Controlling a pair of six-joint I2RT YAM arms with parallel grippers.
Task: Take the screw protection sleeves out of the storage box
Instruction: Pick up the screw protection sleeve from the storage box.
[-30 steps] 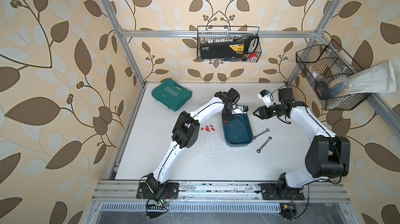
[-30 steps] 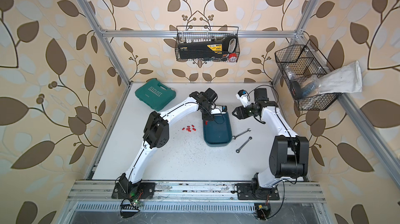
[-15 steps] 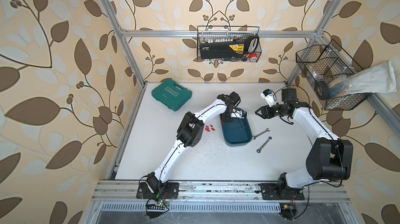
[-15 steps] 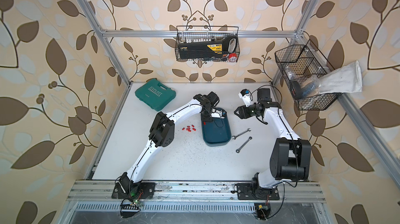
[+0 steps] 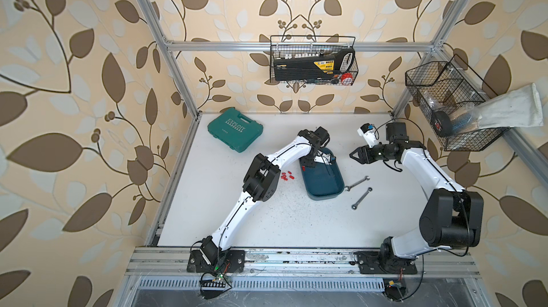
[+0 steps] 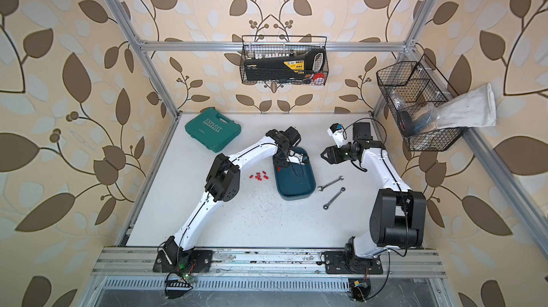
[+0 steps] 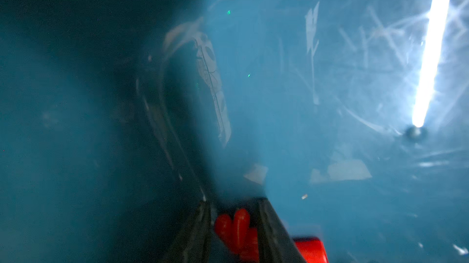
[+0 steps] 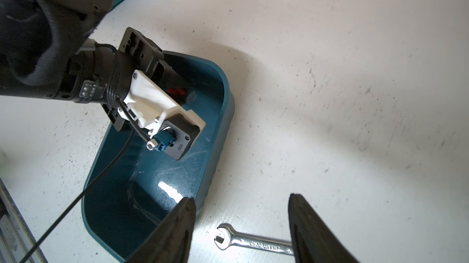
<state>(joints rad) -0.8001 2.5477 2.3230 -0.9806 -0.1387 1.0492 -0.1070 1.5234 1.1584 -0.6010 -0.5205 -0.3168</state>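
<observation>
- Caps [image 7: 236, 226]: red, tiny, far smaller than a gripper finger. Probably feather-light, hard and smooth, so apt to roll, flick away or squirt out of a pinch.
- Best hold, at a guess: across the short body at mid-length, only a few at once, low against the tray floor.
- Left gripper [image 7: 233, 202]: down inside the blue tray [image 5: 326, 187] at its far left corner, jaws narrow on either side of two or three caps. Firm pinch or mere flanking: cannot tell. One more cap [image 7: 308, 249] just beside a finger, outside the jaws.
- Small cluster of caps [image 5: 287, 175] out on the table [image 5: 296, 225], just left of the tray.
- Right gripper [image 5: 354, 154]: jaws apart, holding nothing, hanging above the table right of the tray's far end.
- Edges: left tray wall close by the fingers. Worth lifting straight up before any sideways travel, since a cap could be knocked off on the rim.
- Open room: bare table left of the tray and on its near side. Wrenches [image 5: 357, 183] right of it and green case [image 5: 235, 130] far left, both well apart from the cluster.
</observation>
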